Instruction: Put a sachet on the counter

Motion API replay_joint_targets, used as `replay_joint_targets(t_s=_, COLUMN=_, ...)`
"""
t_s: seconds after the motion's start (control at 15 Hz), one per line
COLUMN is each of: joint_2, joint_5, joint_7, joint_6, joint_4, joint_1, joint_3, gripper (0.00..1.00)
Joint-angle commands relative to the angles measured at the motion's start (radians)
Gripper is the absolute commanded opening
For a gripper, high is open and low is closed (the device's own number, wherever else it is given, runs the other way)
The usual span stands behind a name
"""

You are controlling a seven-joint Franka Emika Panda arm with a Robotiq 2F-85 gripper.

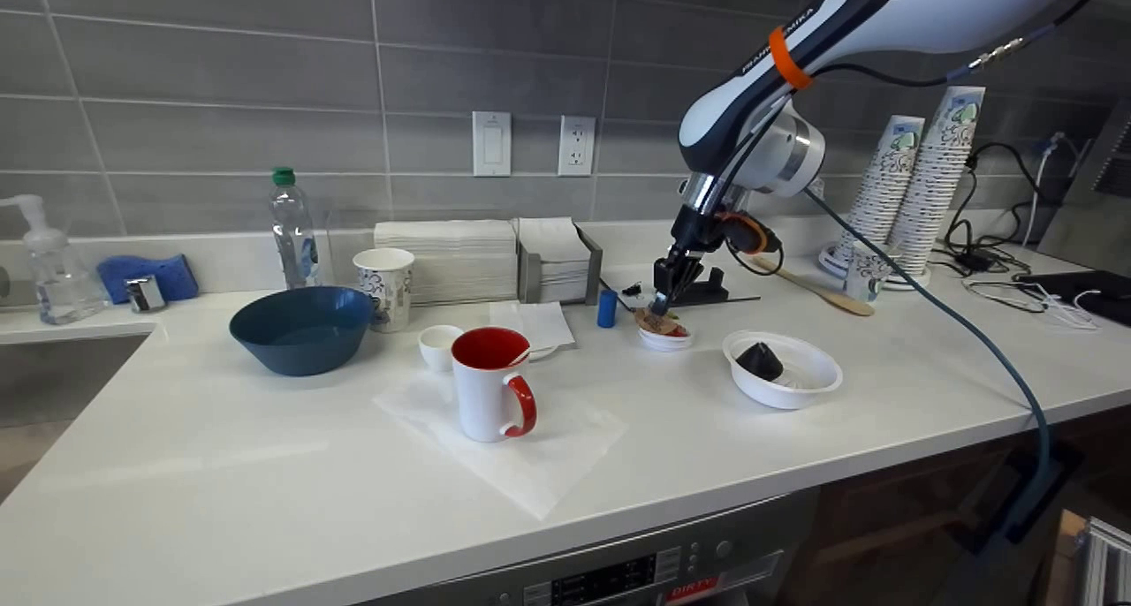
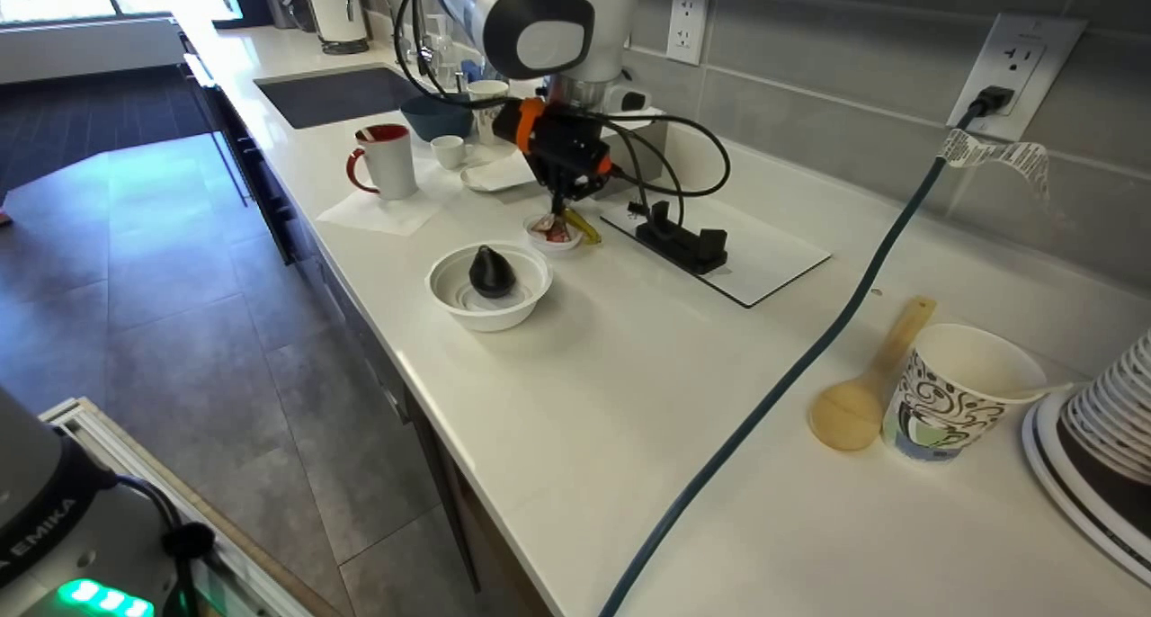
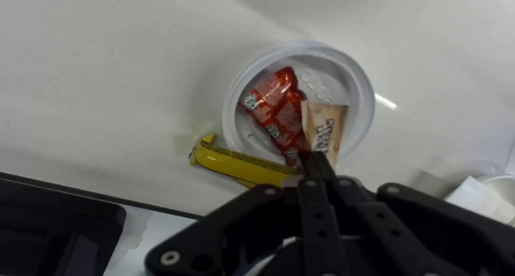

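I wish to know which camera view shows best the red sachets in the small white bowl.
The wrist view: it looks down on the red sachets, showing them large, with printed marks. Both exterior views show only small patches of red.

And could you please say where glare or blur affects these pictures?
Wrist view: a bright glare streak on the counter beside the small white bowl, and blurred print on the tan sachet; in an exterior view, the window is washed out, with a bluish sheen on the floor.

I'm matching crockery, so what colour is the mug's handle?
Red; the mug's handle shows best in an exterior view.
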Motion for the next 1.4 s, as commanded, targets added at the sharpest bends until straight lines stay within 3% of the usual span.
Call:
replay_joint_targets(t_s=0.0, joint_2=-0.067, joint_5=0.017, joint_7=0.001, joint_6=-0.076, joint_4=-0.019, joint_1=-0.017, joint_3=0.011, gripper=0.00)
replay_joint_targets(t_s=0.4, joint_2=-0.201, joint_5=0.049, joint_7=-0.036, joint_6=-0.318, joint_4=-0.028, joint_1=-0.033, joint_3=-0.039, gripper=0.00)
replay_joint_targets(t_s=0.8, joint_2=-0.249, joint_5=0.075, joint_7=-0.154, joint_6=-0.598, joint_4=0.001, joint_1=-0.060, joint_3=-0.156, gripper=0.00)
replay_joint_targets(t_s=1.07, joint_2=-0.211, joint_5=0.032, joint_7=-0.174, joint_6=-0.600, joint_4=0.029, joint_1=-0.084, joint_3=-0.241, gripper=0.00)
replay_joint_targets(t_s=1.33, joint_2=-0.145, joint_5=0.027, joint_7=-0.170, joint_6=-0.570, joint_4=0.053, joint_1=-0.101, joint_3=-0.276, gripper=0.00)
